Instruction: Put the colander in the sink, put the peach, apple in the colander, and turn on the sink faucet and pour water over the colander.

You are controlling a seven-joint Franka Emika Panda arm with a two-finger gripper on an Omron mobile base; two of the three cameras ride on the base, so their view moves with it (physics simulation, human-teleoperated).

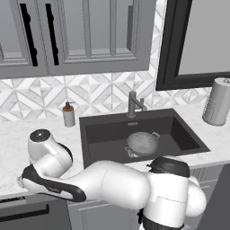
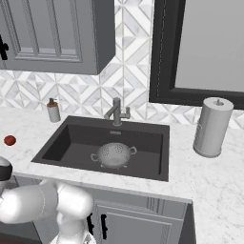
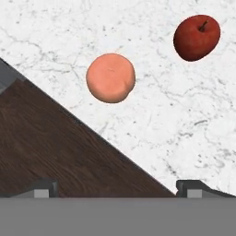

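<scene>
The white marble counter point(image 3: 184, 120) lies under the gripper point(image 3: 118, 186), and past its edge there is dark brown wood floor point(image 3: 50, 147) below. The gripper's two dark fingertips point(image 3: 44, 186) stand wide apart, as far as they go, and nothing is between them. It holds nothing and touches nothing.

The big dark sink point(image 1: 179, 130) is set in the counter, well away from the gripper, off to the side where the arm is not reaching. The paper towel roll point(image 2: 212, 126) stands on the counter on the far side of the sink from the gripper.

The silver colander point(image 1: 143, 143) sits in the middle of the sink, open side up, with its loop handles sticking out. It is far from the gripper. The grey sink faucet point(image 1: 133, 104) stands at the back edge of the sink, behind the colander. No blue water comes from it. The little soap bottle point(image 1: 68, 114) stands on the counter beside the sink's back corner.

The peach point(image 3: 110, 77) lies on the counter ahead of the gripper, about in line with the gap between the fingertips but not yet near them. The apple point(image 3: 197, 38) lies farther ahead and off to one side, stem up, apart from the peach. Both are bare on the marble.
</scene>
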